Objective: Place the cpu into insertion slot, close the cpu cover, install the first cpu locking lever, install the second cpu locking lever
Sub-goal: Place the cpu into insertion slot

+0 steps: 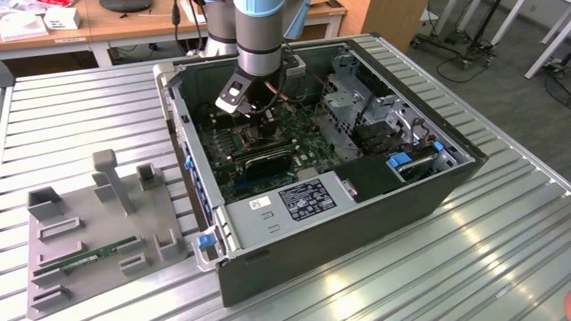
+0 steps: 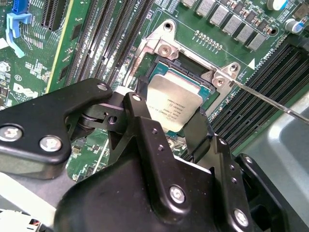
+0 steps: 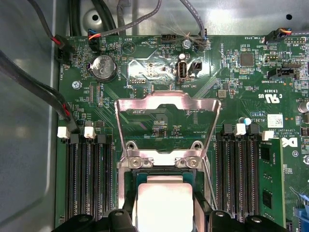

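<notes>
1. In the second wrist view we see the pincer (image 2: 166,118) with its black fingers (image 2: 137,104) closed in on two opposite edges of the cpu (image 2: 174,104). We read this as a grip on the chip, with nothing else held.
2. The cpu sits silver top up within the dark frame of the socket (image 2: 183,75). We cannot tell whether it is fully seated or a hair above the contacts.
3. Just beyond, in the first wrist view, the cpu cover (image 3: 166,100) is swung open on its hinge and lies back over the motherboard (image 3: 241,87), clear of the chip.
4. One locking lever (image 2: 270,100) stands out as a thin rod beside the socket, not latched.
5. Memory slots (image 3: 89,183) flank the socket on both sides.
6. Further out, the exterior view shows the arm (image 1: 259,40) reaching down into the open computer case (image 1: 402,194) on the ribbed tabletop (image 1: 499,254). A grey fixture (image 1: 89,221) with a green memory stick (image 1: 89,255) lies at the exterior view's left.
7. Judgement: the first step, placing the cpu, is in hand; cover and levers are undone. The move calls for the chip level and square to the socket, with no sideways drag.
</notes>
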